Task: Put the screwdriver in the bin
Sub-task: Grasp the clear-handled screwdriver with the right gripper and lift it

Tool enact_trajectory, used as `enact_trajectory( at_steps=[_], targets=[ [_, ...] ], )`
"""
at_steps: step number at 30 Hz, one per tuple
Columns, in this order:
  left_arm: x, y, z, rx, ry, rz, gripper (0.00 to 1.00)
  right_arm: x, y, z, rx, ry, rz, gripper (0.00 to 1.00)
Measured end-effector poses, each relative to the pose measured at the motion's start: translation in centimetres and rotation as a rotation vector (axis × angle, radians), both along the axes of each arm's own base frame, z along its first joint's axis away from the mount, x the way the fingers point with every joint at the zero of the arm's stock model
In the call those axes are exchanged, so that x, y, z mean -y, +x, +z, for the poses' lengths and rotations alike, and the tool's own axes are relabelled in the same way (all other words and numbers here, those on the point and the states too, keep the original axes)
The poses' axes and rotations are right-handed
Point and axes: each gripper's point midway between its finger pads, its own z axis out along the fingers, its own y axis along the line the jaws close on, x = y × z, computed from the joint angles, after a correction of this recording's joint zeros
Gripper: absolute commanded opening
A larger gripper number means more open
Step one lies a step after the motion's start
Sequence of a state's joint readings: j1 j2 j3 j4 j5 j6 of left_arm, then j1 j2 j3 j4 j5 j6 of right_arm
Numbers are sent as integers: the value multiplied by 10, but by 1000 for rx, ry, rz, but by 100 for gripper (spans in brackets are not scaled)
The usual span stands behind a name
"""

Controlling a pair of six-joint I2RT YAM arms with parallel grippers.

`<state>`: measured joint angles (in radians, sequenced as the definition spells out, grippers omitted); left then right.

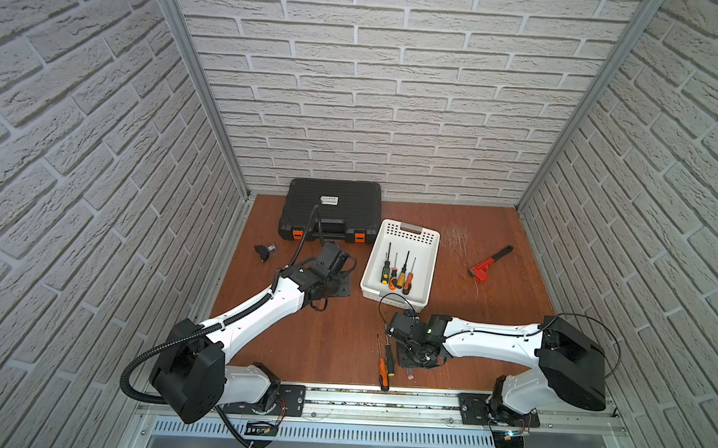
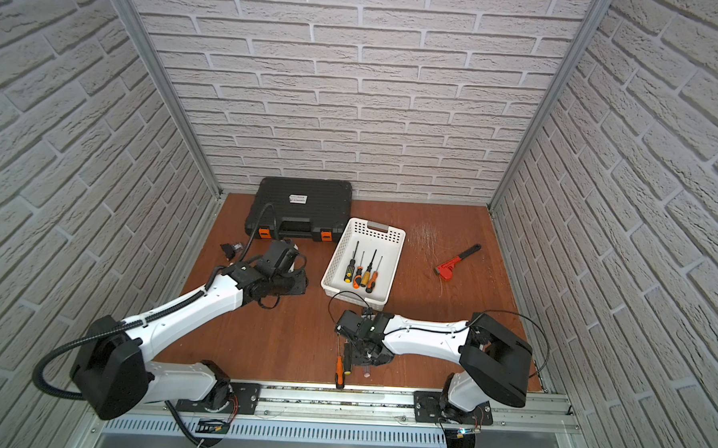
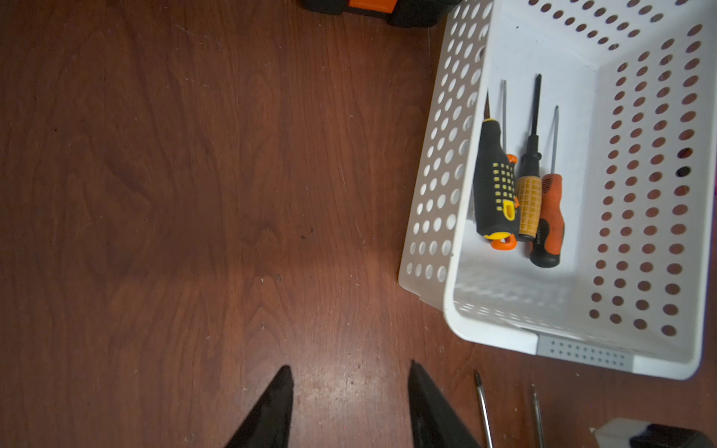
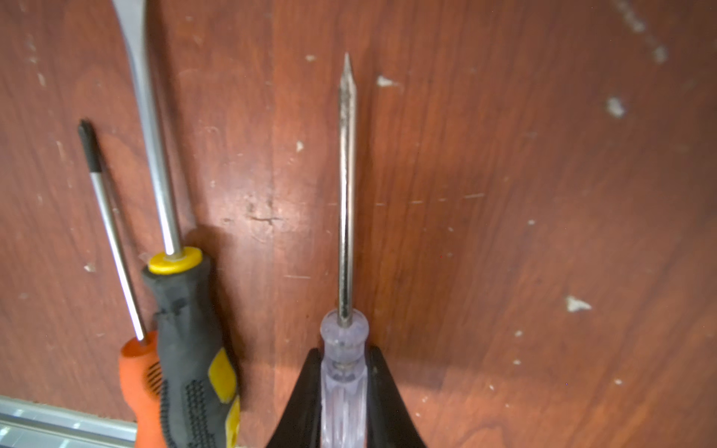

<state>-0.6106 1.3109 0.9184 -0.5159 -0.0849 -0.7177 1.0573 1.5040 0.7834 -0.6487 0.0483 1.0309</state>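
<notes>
In a top view the white bin (image 1: 422, 269) stands mid-desk (image 1: 323, 336) (four screwdrivers (image 1: 396, 274) already inside). In the left wrist view, the left gripper (image 3: 349, 368) is partly open and holds nothing. In the right wrist view, the right gripper (image 4: 343, 355) is clamped on the clear-handled screwdriver (image 4: 346, 194), near the desk's front edge.

Bin (image 1: 411, 235) open-topped, two screwdrivers (image 4: 186, 349) beside right gripper (image 4: 343, 351)
</notes>
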Motion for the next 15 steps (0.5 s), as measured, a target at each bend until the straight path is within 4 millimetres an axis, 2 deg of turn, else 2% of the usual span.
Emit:
enact_trajectory(
  at_steps=[7,12,15],
  targets=[
    [0,4,1,-1,0,5,49,21,11,19,30,21,-48,5],
    [-3,6,0,-4,1,14,49,54,30,41,61,40,-146,6],
    [-6,7,0,-5,2,23,49,78,34,49,53,17,-192,5]
  ],
)
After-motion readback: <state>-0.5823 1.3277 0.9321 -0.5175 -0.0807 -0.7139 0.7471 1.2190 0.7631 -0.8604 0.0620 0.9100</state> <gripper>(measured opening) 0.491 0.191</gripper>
